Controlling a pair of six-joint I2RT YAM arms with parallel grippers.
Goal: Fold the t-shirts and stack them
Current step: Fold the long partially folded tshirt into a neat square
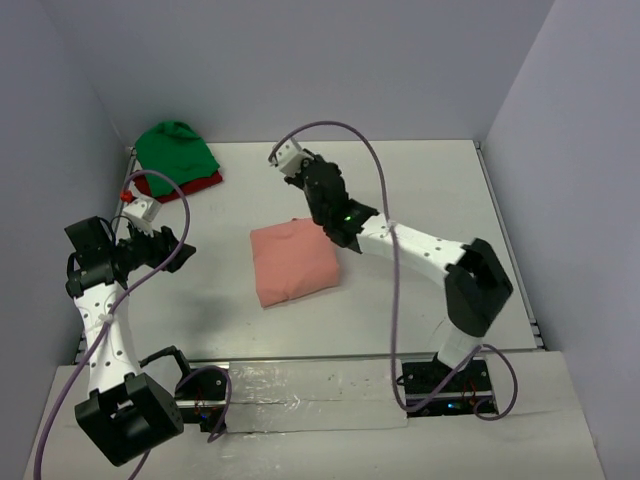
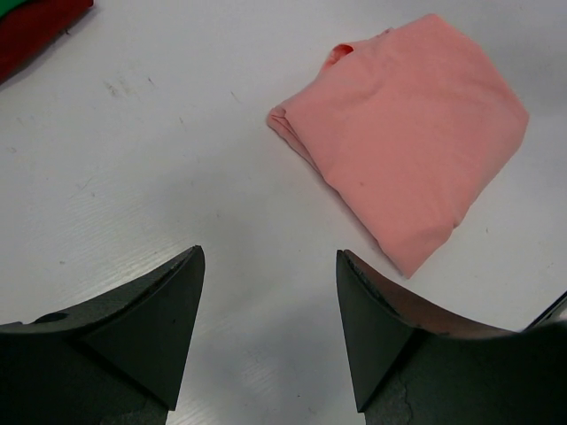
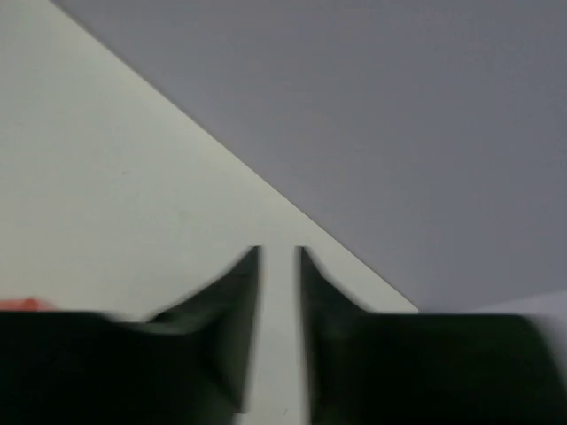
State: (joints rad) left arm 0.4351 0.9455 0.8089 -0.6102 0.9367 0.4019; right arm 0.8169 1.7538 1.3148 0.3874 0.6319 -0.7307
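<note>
The salmon-pink t-shirt (image 1: 295, 262) lies folded into a rough square at the middle of the table; in the left wrist view (image 2: 407, 150) it is ahead and to the right. The bright green t-shirt (image 1: 175, 150) lies bunched on the dark red t-shirt (image 1: 195, 186) at the back left corner. My left gripper (image 1: 180, 250) (image 2: 270, 257) is wide open and empty, left of the pink shirt. My right gripper (image 1: 303, 170) (image 3: 279, 257) is raised behind the pink shirt, pointing at the back wall, its jaws a narrow gap apart and empty. The view is blurred.
Grey walls (image 1: 330, 70) close the table at the back and both sides. A corner of the dark red shirt (image 2: 35, 27) shows at the top left of the left wrist view. The table's far edge (image 3: 266, 190) meets the wall in the right wrist view.
</note>
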